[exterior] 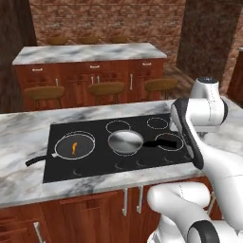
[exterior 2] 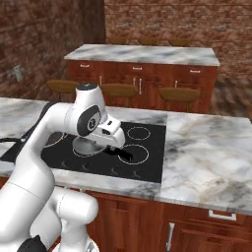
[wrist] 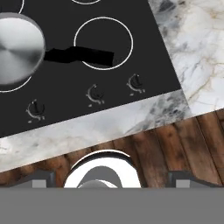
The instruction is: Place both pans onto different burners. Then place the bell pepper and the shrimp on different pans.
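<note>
The black pan (exterior: 61, 151) sits on the left front burner of the cooktop (exterior: 95, 171), its long handle pointing to the front left. The small orange shrimp (exterior: 73, 148) lies inside it. The silver pan (exterior: 126, 141) rests on the middle burner. Its dark handle (wrist: 81, 55) reaches across the circle of the right front burner (wrist: 103, 43). My gripper (wrist: 113, 180) hovers open above the cooktop's front right edge, to the right of the silver pan (wrist: 17, 48), with nothing between its fingertips (wrist: 41, 179). The bell pepper is out of view.
Small control knobs (wrist: 95, 93) line the cooktop's front. Marble counter (exterior 2: 206, 147) stretches to the right of the cooktop. Behind stands an island (exterior: 90, 52) with wooden stools (exterior: 107, 88). My forearm (exterior: 187, 133) crosses the cooktop's right side.
</note>
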